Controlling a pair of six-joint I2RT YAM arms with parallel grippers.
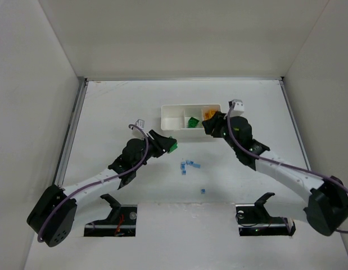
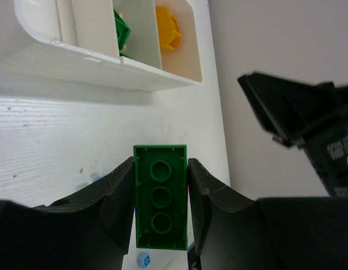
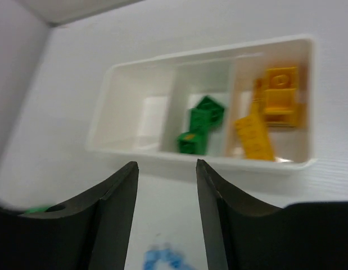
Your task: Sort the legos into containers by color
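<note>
Left wrist view: your left gripper (image 2: 161,169) is clamped on a green brick (image 2: 160,219), pads on its two long sides, hollow underside facing the camera. The brick hangs just near of the tray (image 3: 143,112), left of the middle compartment (image 3: 202,84) where the other greens lie. Expect it to be light, rigid and slick. Keep the squeeze square on those flat sides or it may twist out. Your right gripper (image 3: 167,166) hangs half open and empty by the tray's right end. The blue bricks (image 1: 189,165) lie on the table (image 1: 106,112), nearer. They look tiny, so pinch low.
</note>
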